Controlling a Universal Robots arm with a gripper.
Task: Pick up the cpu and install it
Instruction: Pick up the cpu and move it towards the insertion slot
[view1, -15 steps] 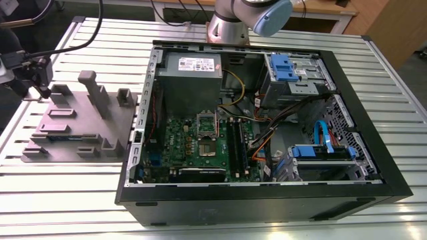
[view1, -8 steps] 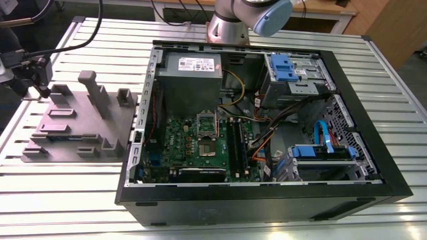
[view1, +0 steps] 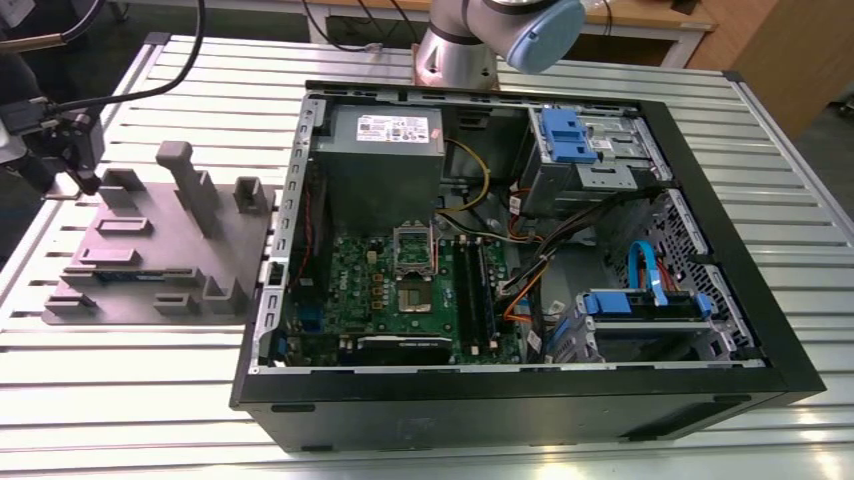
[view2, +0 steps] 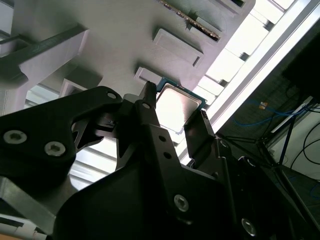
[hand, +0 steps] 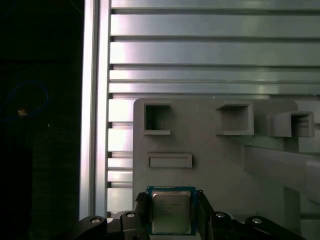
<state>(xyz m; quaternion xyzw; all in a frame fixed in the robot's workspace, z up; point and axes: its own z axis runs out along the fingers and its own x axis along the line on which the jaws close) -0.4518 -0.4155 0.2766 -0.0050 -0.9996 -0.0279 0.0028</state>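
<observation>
While low at the edge of the grey fixture (hand: 210, 150), tool (hand: 171, 197) tight around the cpu (hand: 171, 214).

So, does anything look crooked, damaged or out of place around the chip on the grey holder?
Nothing stands out. In the first wrist view the chip sits square to the edges of the grey holder, undamaged as far as shows, and the gripper is centred around it.

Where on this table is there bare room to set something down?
The table's slats are bare in the exterior view's lower left, below the grey parts holder and beside the computer case; also between the holder and the arm's base. Inside the case, cables and drive bays crowd it.
</observation>
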